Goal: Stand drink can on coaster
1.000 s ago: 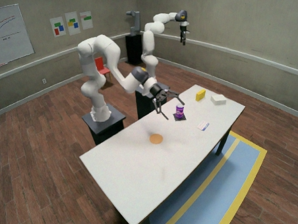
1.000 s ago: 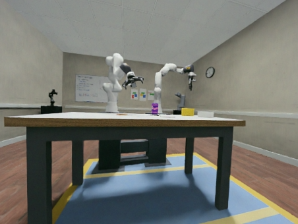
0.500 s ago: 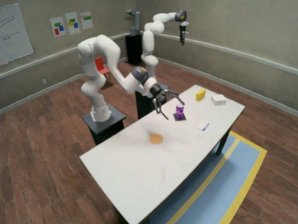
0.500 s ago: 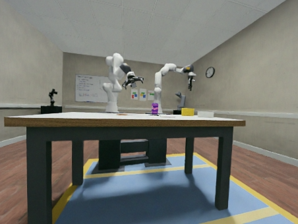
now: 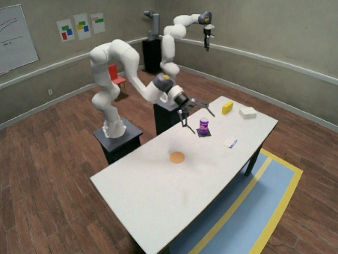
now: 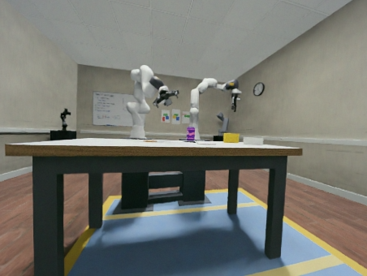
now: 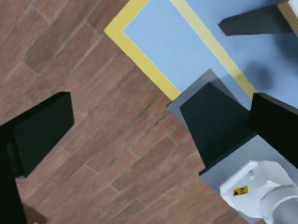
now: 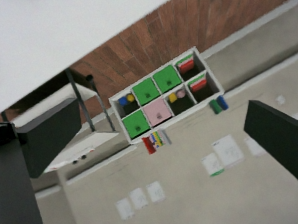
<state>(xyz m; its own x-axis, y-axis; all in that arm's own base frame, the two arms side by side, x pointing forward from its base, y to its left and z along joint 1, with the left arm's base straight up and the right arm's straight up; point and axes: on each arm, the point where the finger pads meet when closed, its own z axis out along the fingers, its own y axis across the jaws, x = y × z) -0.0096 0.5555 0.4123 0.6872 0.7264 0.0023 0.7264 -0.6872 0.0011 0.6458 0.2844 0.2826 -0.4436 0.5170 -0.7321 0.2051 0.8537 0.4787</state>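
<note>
Drink can (image 5: 203, 127) (image 6: 191, 134), purple, stands upright on the dark square coaster (image 5: 205, 135) in the top view, apart from the round cork coaster (image 5: 176, 157) (image 6: 150, 141), which lies bare on the white counter (image 5: 149, 209) (image 6: 154, 151) (image 8: 75, 40). The right claw (image 5: 204, 123) (image 6: 167, 99) (image 8: 162, 114) is open, tilted above the counter near the can, its fingers spread. The left claw (image 5: 208, 48) (image 6: 234, 109) (image 7: 161, 108) is raised high and points down, open with nothing in it. A yellow block (image 5: 227, 107) (image 6: 230, 138) and a white block (image 5: 247, 113) (image 6: 253, 140) sit near the counter's far end; a small printed card (image 5: 230, 142) lies between them and the near end.

From the exterior, the can is upright, and both claws are above counter height, well apart from each other.

The left wrist camera shows wide-set fingers over wooden floor, a blue mat (image 7: 170, 50) and a pedestal (image 7: 215, 120).

The right wrist camera shows spread fingers, part of the counter, and a cubby shelf (image 8: 116, 116) with green and pink bins by the wall.

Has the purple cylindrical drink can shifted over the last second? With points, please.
No, no visible shift in any direction. The purple cylindrical drink can (image 5: 203, 127) (image 6: 191, 134) stands on the same part of the dark square coaster (image 5: 205, 134) in the top view.
</note>
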